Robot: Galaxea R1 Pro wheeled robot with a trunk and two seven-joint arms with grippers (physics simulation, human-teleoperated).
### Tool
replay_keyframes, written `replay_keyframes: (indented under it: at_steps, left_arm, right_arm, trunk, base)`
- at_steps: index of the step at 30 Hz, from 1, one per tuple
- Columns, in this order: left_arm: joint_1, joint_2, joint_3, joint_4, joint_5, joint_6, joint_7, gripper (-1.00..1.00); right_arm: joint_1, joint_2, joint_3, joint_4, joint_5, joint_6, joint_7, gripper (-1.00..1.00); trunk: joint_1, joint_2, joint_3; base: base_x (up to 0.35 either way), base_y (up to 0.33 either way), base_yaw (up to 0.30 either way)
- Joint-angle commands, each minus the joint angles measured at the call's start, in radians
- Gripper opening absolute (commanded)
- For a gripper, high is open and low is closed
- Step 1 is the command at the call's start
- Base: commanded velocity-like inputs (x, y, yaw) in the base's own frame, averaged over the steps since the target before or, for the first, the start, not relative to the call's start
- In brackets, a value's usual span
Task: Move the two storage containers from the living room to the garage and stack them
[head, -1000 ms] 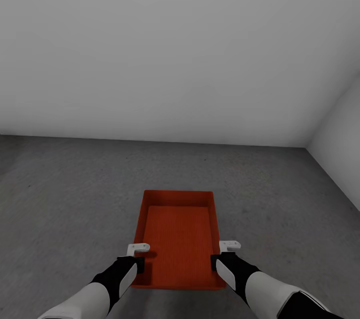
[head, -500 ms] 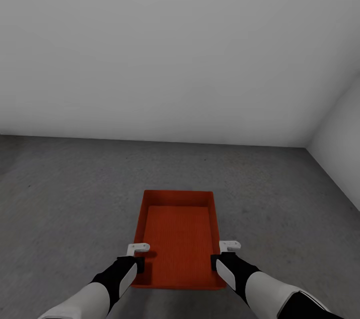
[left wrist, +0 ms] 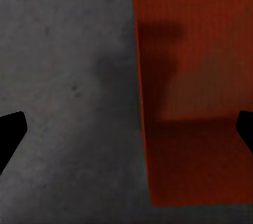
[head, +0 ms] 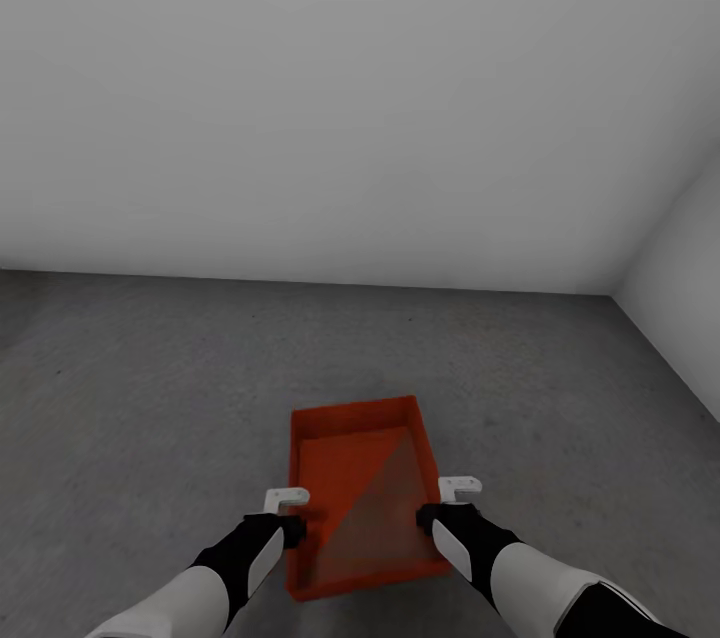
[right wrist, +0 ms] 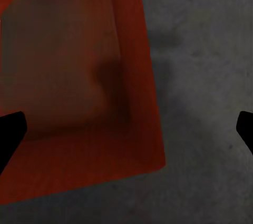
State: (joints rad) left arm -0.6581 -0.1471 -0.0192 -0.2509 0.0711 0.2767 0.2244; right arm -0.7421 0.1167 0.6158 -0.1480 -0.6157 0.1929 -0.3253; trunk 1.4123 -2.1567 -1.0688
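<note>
Storage container (head: 355, 488) on the garage floor (head: 140, 388), long axis running away from me, slightly skewed. My left gripper (head: 288, 508) and right gripper (head: 450, 503) flank its long walls, both spread wide, holding nothing.

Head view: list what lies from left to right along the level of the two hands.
grey floor → left hand → orange-red container → right hand → grey floor again.
</note>
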Motion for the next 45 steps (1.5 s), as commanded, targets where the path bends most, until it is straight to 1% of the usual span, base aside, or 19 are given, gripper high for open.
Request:
replay_keyframes:
  at_steps: [1,25,45]
  left_arm:
    - [0.0,0.0,-0.002,-0.002,0.008,0.005,0.005,1.0]
    - [0.0,0.001,-0.001,-0.007,0.009,0.004,0.006,1.0]
    - [0.0,-0.003,-0.001,-0.008,0.01,0.004,0.006,1.0]
  right_arm:
    - [0.0,0.0,0.008,-0.002,-0.006,0.006,-0.006,1.0]
    - [0.0,0.0,0.008,-0.002,-0.007,0.005,-0.006,1.0]
    - [0.0,0.0,0.007,-0.001,-0.008,0.005,-0.008,1.0]
  trunk:
    - [0.0,0.0,-0.001]
    - [0.0,0.0,-0.001]
    - [0.0,0.0,-0.001]
  base:
    - [0.0,0.0,0.0]
    - [0.0,0.0,0.0]
    - [0.0,0.0,0.0]
